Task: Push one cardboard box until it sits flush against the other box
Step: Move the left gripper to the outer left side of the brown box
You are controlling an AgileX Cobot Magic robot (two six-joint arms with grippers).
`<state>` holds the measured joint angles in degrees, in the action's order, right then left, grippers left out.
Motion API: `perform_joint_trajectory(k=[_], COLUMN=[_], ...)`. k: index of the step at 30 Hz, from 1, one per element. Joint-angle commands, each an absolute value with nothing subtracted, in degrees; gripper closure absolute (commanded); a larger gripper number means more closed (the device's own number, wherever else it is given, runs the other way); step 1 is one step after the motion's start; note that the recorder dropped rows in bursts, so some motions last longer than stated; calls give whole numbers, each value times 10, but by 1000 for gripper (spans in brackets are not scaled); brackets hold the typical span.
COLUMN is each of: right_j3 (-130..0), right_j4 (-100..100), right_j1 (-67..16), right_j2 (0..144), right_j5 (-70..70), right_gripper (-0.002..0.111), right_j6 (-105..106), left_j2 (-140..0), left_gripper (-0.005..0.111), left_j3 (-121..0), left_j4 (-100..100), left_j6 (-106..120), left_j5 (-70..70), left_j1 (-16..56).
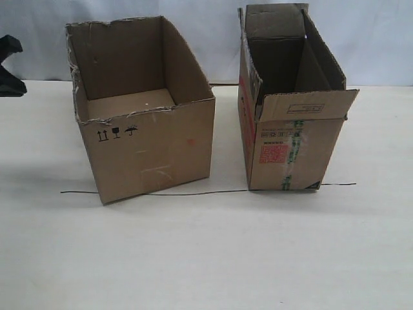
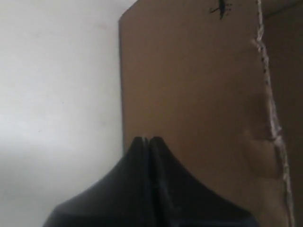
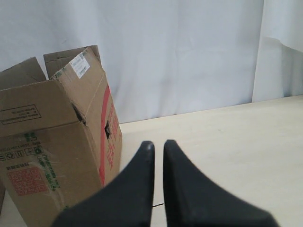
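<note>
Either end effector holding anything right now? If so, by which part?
Nothing is held. The left end effector is shut and empty beside the cardboard box; the right end effector has a slight gap, empty, near the other box.

The left arm's black, wedge-shaped gripper (image 2: 149, 142) fills the 6 o'clock part of the frame, its two fingers pressed together along a thin seam with no gap between them. Its tips sit just in front of the flat side of the wide, plain brown cardboard box (image 2: 189, 94), whose straight vertical edge runs up toward 12 o'clock, though actual contact cannot be judged. A ragged, torn whitish edge of that box runs from 1 o'clock down to 5 o'clock, a small black printed mark (image 2: 220, 8) shows near 1 o'clock, and the pale off-white table surface (image 2: 57, 104) spreads across the 9 o'clock side.
</note>
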<state>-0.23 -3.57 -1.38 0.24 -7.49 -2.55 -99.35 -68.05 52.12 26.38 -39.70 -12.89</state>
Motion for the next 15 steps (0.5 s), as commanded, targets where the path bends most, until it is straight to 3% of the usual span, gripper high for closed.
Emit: perform_joint_trajectory(k=[1, 8, 15], right_j3=[0, 0, 0], right_j4=[-36, -36, -36], right_j1=[-15, -15, -15], right_j2=[0, 0, 0], right_j5=[-75, -75, -75], right_gripper=[103, 103, 103], right_j6=[-21, -21, -21], left_j2=[-1040, -1142, -1179], left_gripper=[107, 107, 107], left_j3=[-681, -681, -681], left_j4=[709, 888, 938], left_j6=[418, 511, 550], left_j5=[-435, -555, -543], left_j1=[-150, -151, -151])
